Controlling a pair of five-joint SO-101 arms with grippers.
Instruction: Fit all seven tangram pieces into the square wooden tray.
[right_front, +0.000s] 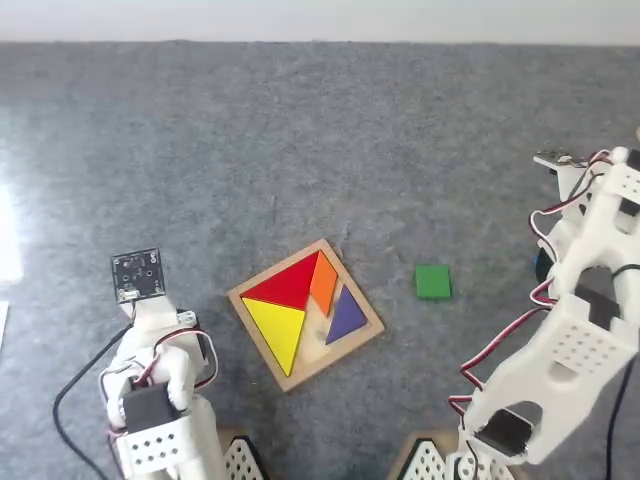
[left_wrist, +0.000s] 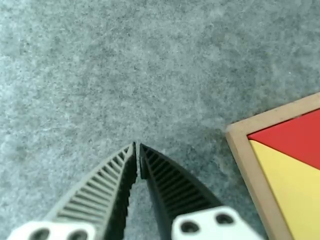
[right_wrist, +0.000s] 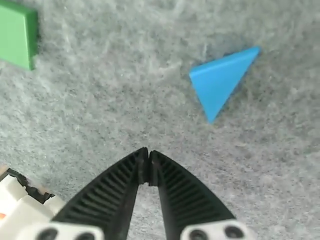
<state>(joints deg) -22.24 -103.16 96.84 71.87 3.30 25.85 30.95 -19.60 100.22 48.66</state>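
Grey felted cloth (right_front: 300, 130) lies under everything I work on. On it sits the square wooden tray (right_front: 258, 345), turned like a diamond in the high view, between my two arms and nearer my left one. Inside it lie a large red triangle (right_front: 285, 285), a large yellow triangle (right_front: 280, 330) touching it along one edge, an orange piece (right_front: 324, 283) beside the red, and a purple triangle (right_front: 346, 316). Bare wood shows between the purple and the yellow. A flat green square (right_front: 433, 281) rests on the cloth outside the tray, toward my right arm. A small blue triangle (right_wrist: 222, 80) lies flat on the cloth ahead of my right gripper (right_wrist: 148, 151), apart from it. That gripper's jaws are pressed together, holding nothing. My left gripper (left_wrist: 137, 146) hovers over bare cloth near a corner of the tray, its jaws likewise closed tip to tip and empty.
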